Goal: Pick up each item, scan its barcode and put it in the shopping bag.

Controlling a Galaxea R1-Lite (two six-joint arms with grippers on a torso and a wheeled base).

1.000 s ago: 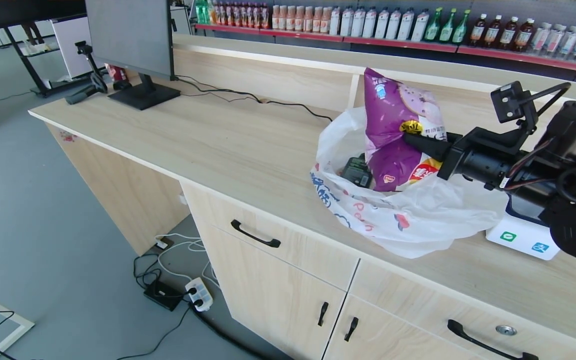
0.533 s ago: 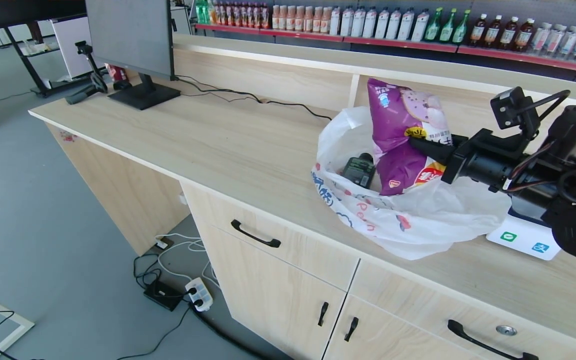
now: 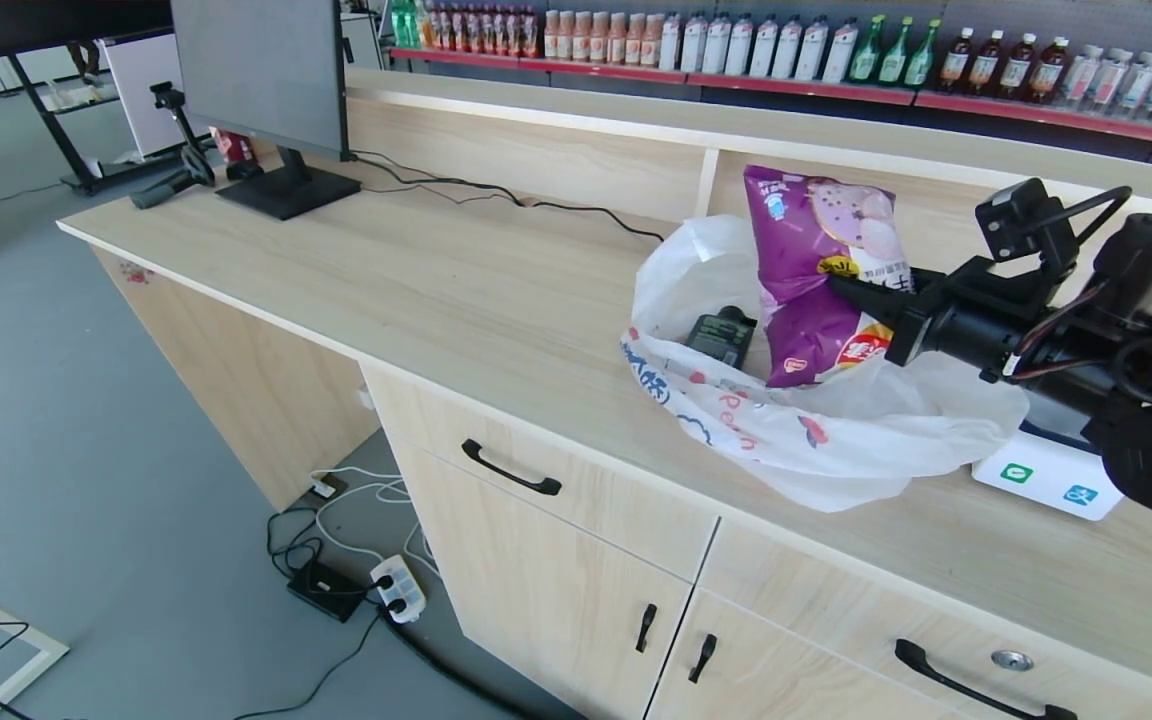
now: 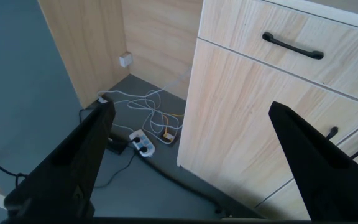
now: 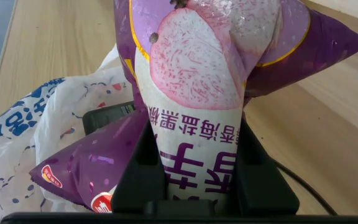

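In the head view, the right gripper (image 3: 851, 290) holds a purple snack bag (image 3: 811, 250) by its middle. The snack bag stands almost upright, and its lower end is inside the mouth of the white shopping bag (image 3: 836, 440). The shopping bag lies on the wooden counter (image 3: 436, 270) with its mouth open. A dark packet (image 3: 721, 338) is inside it, just beside the snack bag. A white box (image 3: 1046, 480) sits on the counter on the right of the shopping bag. A monitor (image 3: 261, 70) stands at the far left end of the counter, well apart from the bag.

In the left wrist view, the left gripper (image 4: 190, 106) has its two fingers spread wide with nothing between them. Behind it are a drawer (image 4: 278, 31) of the counter and a power strip (image 4: 143, 144) on the floor.

In the right wrist view, the two fingers of the right gripper (image 5: 197, 155) press on both sides of the snack bag (image 5: 197, 56). The shopping bag (image 5: 30, 124) and the dark packet (image 5: 107, 116) lie under it.
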